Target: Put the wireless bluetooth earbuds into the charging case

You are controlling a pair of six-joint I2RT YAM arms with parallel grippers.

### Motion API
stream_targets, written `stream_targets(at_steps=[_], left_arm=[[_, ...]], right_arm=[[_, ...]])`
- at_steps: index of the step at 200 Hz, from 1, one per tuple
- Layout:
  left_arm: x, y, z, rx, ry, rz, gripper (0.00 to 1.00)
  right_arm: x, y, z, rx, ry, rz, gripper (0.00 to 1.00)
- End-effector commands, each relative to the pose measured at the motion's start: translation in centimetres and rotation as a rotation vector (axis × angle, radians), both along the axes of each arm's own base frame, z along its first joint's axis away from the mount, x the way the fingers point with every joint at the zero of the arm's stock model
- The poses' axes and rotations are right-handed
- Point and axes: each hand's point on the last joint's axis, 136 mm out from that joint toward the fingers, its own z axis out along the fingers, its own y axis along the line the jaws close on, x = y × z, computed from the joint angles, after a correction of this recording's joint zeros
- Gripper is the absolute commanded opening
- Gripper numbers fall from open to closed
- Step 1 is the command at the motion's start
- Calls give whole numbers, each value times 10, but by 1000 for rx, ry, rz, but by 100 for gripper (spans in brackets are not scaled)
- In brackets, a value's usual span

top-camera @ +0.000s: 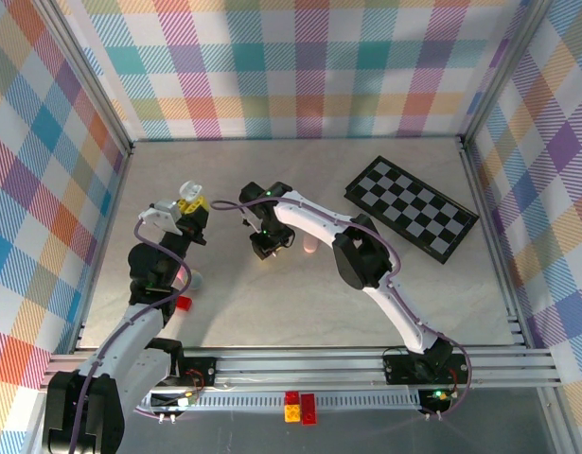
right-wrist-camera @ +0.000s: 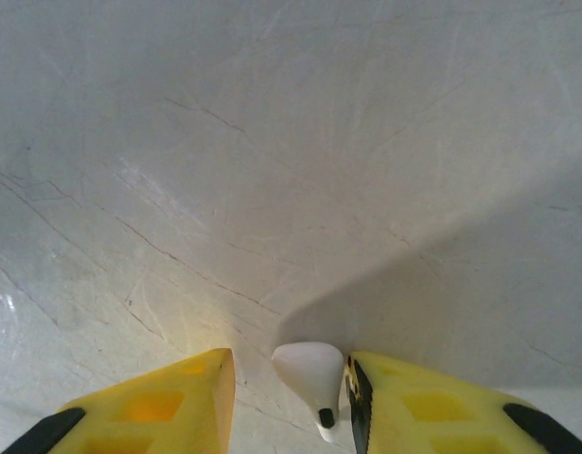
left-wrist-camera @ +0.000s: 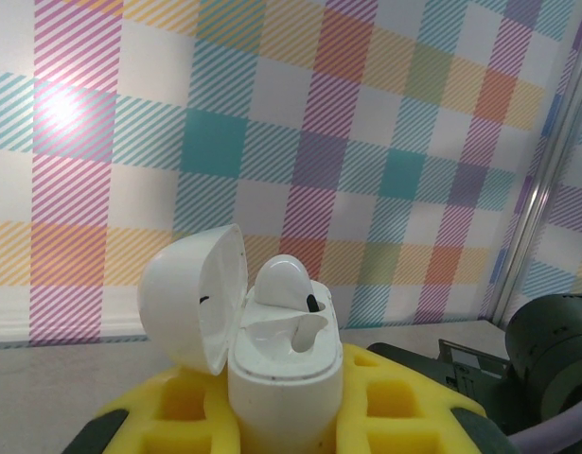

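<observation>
while the left gripper (left-wrist-camera: 286, 421) is clamped on the white charging case (left-wrist-camera: 286, 378), its yellow fingers (left-wrist-camera: 177, 411) press the case's lower body from both sides and hold it upright, raised above the left part of the table (top-camera: 300, 312). the case's lid (left-wrist-camera: 196, 293) is swung open to the left. one white earbud (left-wrist-camera: 283, 282) sits in the case's opening with its rounded head poking up, and the slot beside it looks vacant. in the overhead view the left gripper (top-camera: 188, 212) and case are at the left of the table, nearer the far edge than the near one.

near the table's middle, the right gripper (top-camera: 264, 246) points down at the surface. its wrist camera shows the right gripper (right-wrist-camera: 289, 359) with its jaws standing apart. a second earbud (right-wrist-camera: 312, 376), white with a dark tip, lies against the inner face of the finger on the right of that view. a clear gap separates it from the other finger (right-wrist-camera: 191, 397), so it is not pinched.

a small pale pink object (top-camera: 311, 248) lies just right of the right gripper, too small to identify. a folded chessboard (top-camera: 411, 206) lies at the far right. a red brick (top-camera: 184, 303) lies by the left arm, and red and yellow bricks (top-camera: 300, 408) rest on the near rail.
</observation>
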Motion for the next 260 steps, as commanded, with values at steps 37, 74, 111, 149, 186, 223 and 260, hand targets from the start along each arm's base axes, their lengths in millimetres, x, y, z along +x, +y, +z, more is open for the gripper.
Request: stream_targets(at_steps=[37,74,111,149,186,223,260], left_arm=[[-1,-1,13,4,-35,-14,3],[-1,-2,13,3,-40,-18,3],[-2,-1,12,4,-39,-17,3],[-2,-2,14,7,-41,-19,3],[-2,-2,13,10,-41,-17,3],[-1,-5,10,24,-27,-35,4],[0,-12,9,18,-13,-73,4]], right_arm=[[7,0,-3,-3,-22,5,37],[11,2,-7,-14,-25,4,36],[12,4,-11,-15,-22,-3,30],[8,-1,-15,-37,1,10,26],[8,0,-7,-21,-6,2,24],[17,8,21,81,-63,-50,23],[29,3,55,242,-142,-128,23]])
